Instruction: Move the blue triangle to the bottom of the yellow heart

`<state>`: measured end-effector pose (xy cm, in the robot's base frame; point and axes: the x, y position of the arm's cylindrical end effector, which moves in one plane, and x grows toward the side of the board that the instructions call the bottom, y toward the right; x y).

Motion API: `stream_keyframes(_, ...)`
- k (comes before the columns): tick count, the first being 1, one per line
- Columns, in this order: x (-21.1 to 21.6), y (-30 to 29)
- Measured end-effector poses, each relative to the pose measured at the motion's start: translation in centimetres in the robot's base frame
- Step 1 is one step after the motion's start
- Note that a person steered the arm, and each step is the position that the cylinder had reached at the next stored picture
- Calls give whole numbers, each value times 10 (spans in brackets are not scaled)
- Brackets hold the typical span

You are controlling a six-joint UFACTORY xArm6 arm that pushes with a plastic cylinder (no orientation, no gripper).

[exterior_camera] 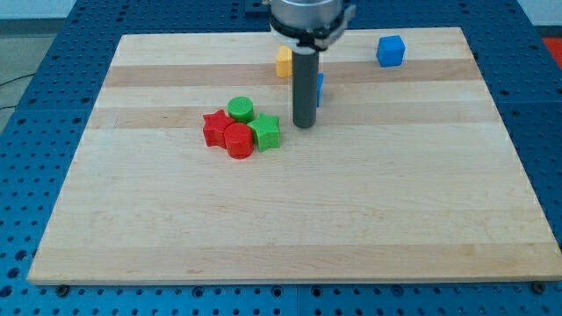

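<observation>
The yellow heart (283, 61) lies near the view's top centre, partly hidden by the rod. The blue triangle (320, 89) shows only as a thin blue sliver just right of the rod, below and to the right of the yellow heart. My tip (304, 125) rests on the board just below and left of the blue triangle, and just right of the green star (266, 132).
A blue cube (391, 50) sits at the view's top right. A tight cluster left of my tip holds a green cylinder (240, 110), a red star (214, 128), a red cylinder (239, 140) and the green star. The wooden board (290, 219) lies on a blue perforated table.
</observation>
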<state>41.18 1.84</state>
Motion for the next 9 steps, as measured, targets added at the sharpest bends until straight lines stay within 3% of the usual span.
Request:
stream_keyframes(1,14,30)
stream_keyframes(2,-13,47)
stream_keyframes(3,-42,47)
stream_keyframes(5,-49,3)
stream_keyframes(7,-63,57)
stream_keyframes(8,-96,63)
stream_keyframes(9,-97,36)
